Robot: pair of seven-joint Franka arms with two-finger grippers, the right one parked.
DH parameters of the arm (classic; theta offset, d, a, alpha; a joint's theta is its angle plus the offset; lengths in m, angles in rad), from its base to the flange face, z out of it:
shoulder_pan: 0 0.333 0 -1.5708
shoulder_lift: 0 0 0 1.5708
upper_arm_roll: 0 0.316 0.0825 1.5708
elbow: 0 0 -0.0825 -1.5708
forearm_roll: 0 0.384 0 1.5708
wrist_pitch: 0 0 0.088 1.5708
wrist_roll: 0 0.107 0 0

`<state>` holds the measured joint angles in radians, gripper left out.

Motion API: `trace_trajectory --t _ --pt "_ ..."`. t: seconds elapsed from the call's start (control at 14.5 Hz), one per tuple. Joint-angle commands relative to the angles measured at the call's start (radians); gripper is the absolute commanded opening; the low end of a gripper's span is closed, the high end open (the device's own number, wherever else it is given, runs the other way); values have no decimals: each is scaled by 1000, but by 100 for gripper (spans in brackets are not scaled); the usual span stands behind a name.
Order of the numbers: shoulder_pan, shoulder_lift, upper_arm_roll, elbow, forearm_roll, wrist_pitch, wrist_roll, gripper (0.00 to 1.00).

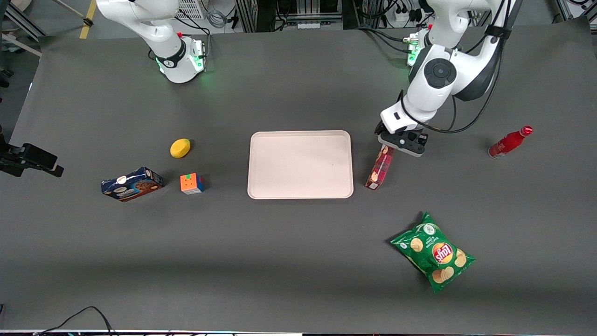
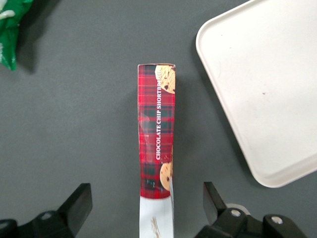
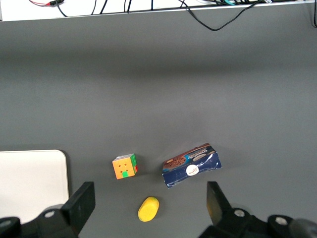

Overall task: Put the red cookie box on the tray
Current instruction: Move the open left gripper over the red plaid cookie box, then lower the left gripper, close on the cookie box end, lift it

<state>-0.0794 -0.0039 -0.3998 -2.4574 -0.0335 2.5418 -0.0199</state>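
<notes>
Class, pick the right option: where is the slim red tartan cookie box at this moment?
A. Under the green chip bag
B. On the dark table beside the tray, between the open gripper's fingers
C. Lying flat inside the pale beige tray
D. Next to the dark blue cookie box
B: the slim red tartan cookie box stands on the dark table just outside the rim of the pale beige tray, with the left arm's gripper open, one finger on each side of it.

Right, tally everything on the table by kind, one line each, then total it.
Boxes: 2, the red cookie box under the open tool and the blue cookie box
Trays: 1, the tray
Bottles: 1, the red bottle
Snack bags: 1, the green chip bag
Fruit: 1, the lemon
Puzzle cubes: 1, the cube
Total: 7
</notes>
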Motion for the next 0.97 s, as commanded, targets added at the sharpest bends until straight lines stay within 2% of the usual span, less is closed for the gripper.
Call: trace_trajectory --t 0.0,0.07,0.28,0.62,0.69,0.76,0.83,0.9 --pt "-11 74 1 -17 52 92 -72 100" --pt "-13 91 1 -17 53 95 -112 100" --pt "-13 140 1 -15 167 127 -166 100" --pt "-16 255 2 -11 185 227 -195 99" --pt "-14 274 5 -11 216 250 -195 93" --pt "-13 288 10 -11 239 256 -196 80" --pt "-13 294 12 -9 244 258 -199 61" --pt "-13 292 12 -8 244 258 -213 35"
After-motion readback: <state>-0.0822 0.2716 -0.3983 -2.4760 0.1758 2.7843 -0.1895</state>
